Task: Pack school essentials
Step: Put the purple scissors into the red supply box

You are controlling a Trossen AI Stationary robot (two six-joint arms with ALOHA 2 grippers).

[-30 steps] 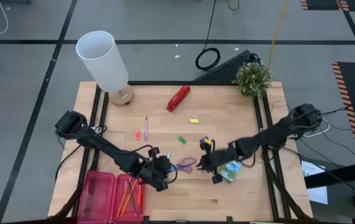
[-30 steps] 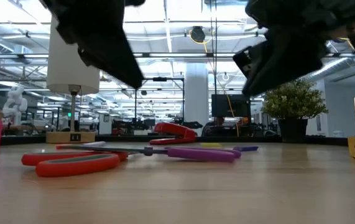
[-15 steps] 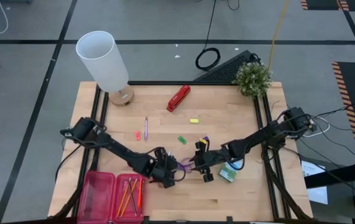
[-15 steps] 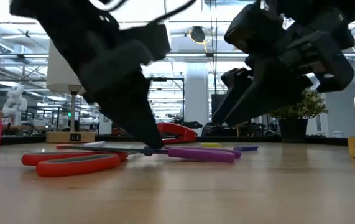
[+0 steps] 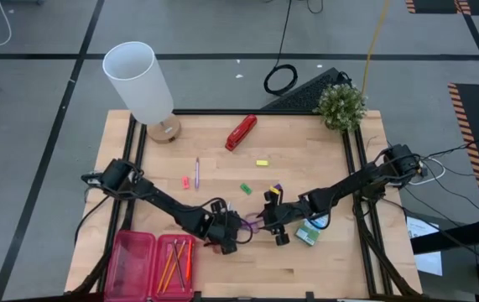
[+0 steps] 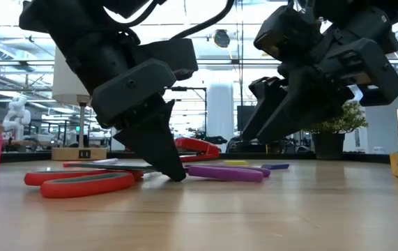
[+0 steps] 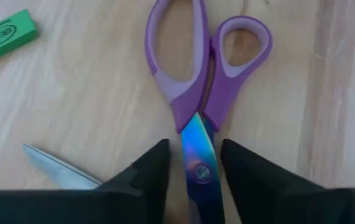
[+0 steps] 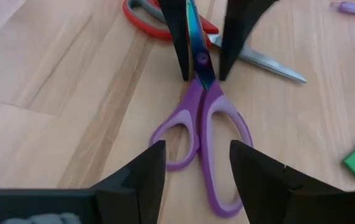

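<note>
Two grippers: both at purple scissors (image 7: 196,118), mid-table.
Left gripper (image 7: 194,163): my fingers straddle the blade pivot, narrow gap, not clamped.
Right gripper (image 8: 193,165): parted, hovering near handles.
Packed: orange pencils (image 5: 172,262) in pink case (image 5: 130,260).
Left: scissors, erasers, crayon box (image 5: 310,232).

A light wooden table (image 5: 323,260) is seen from above; a white lamp (image 5: 141,84) stands at its far left corner; right of the lamp lie a red stapler (image 5: 241,132), a yellow eraser (image 5: 262,163) and a potted plant (image 5: 341,106); nearer than the lamp lie a purple pen (image 5: 196,172), a pink eraser (image 5: 185,181), a green eraser (image 5: 245,189), purple-handled scissors (image 5: 251,223), a green-yellow crayon box (image 5: 309,232) and an open pink case (image 5: 136,260).
</note>
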